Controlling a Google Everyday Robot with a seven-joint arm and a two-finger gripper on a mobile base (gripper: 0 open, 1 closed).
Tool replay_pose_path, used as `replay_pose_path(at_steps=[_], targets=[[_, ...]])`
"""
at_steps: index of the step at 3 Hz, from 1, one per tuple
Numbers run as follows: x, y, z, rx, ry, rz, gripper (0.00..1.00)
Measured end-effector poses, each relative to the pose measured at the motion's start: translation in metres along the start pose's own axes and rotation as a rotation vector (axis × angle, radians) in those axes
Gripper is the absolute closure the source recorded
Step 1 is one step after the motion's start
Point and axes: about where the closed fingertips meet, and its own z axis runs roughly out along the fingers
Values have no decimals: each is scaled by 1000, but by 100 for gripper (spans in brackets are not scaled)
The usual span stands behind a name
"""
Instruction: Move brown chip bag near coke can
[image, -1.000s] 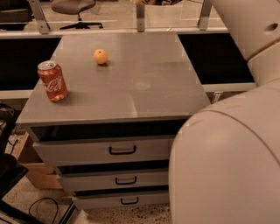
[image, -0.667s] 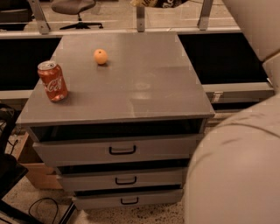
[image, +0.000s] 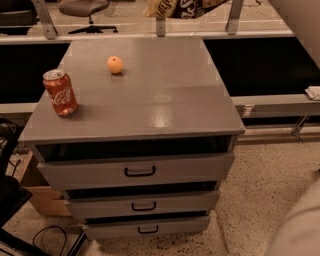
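Note:
The coke can (image: 60, 92) stands upright at the left edge of the grey cabinet top (image: 165, 100). Only the lower part of the brown chip bag (image: 182, 7) shows. It is at the top edge of the camera view, beyond the cabinet's far edge, and the frame cuts it off. My gripper is out of view above the top edge, so what holds the bag is hidden. My white arm (image: 300, 20) shows at the upper right, and another part of it (image: 300, 230) at the lower right corner.
A small orange fruit (image: 115, 64) lies on the far left part of the cabinet top. Three drawers (image: 140, 171) stand slightly open below. Grey rails and posts (image: 233, 17) run behind the cabinet. A cardboard box (image: 42, 192) sits on the floor at the left.
The large white part of my arm that covered the lower right has swung away to the right, uncovering the drawers and floor. The can and fruit stay put, but the bag has moved.

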Motion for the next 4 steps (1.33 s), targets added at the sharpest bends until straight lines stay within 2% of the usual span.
replay_pose_path(at_steps=[1,3,4], targets=[[2,27,-9,-35,7,1,100],[9,106,-21,-130,21,44,100],[12,138,-26,-179,51,56,100]])
